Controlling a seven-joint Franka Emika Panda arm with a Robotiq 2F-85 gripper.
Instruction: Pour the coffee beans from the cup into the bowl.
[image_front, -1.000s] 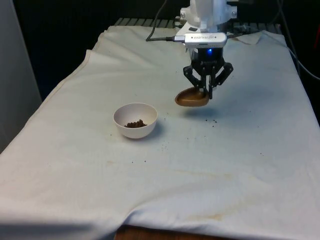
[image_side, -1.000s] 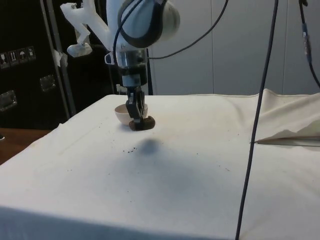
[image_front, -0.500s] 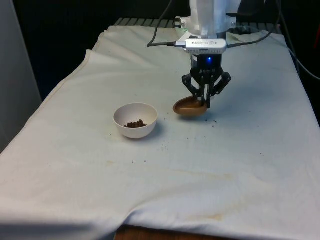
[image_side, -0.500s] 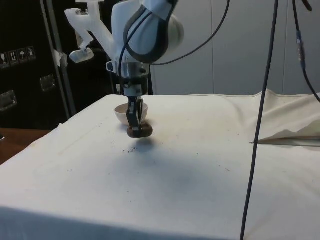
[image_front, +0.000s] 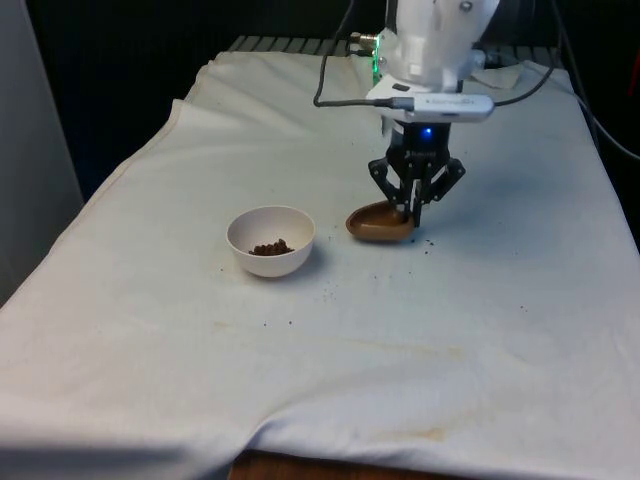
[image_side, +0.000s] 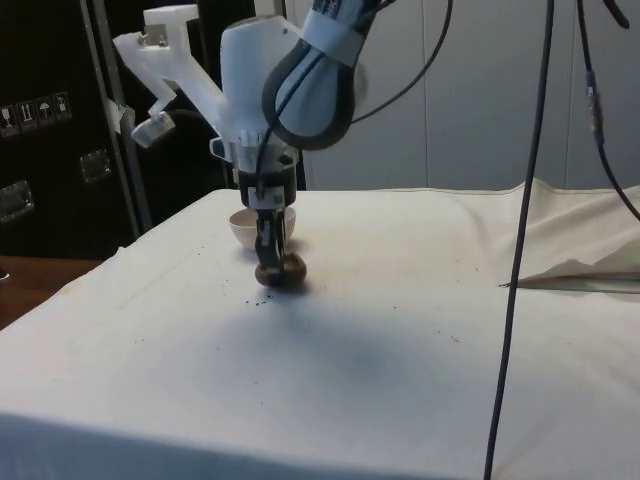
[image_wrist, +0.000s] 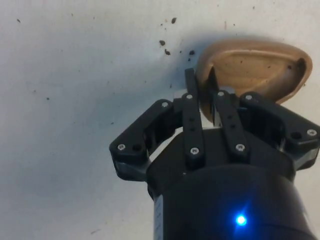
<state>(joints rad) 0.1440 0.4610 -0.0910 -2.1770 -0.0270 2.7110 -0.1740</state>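
White cloth (image_front: 300, 380), creased and faintly stained, covers the bench, with black curtains behind it in the front view and dark cabinets behind it in the side view. On the cloth sits a white bowl (image_front: 271, 241) holding a small heap of coffee beans (image_front: 271, 247). To the front view's right of the bowl, apart from it, the gripper (image_front: 414, 212) points straight down with its jaws clamped on the rim of a brown cup (image_front: 379, 223). The cup is low at the cloth, tilted so that its mouth faces up and towards the bowl; whether its underside touches the cloth I cannot tell. In the wrist view the two fingers (image_wrist: 192, 125) pinch the cup's wall (image_wrist: 250, 67) between them, and the tan inside of the cup looks bare. A few loose dark specks (image_wrist: 167, 45) lie on the cloth just beside the cup. In the side view the gripper (image_side: 267, 268) and cup (image_side: 280, 272) stand in front of the bowl (image_side: 245, 226).
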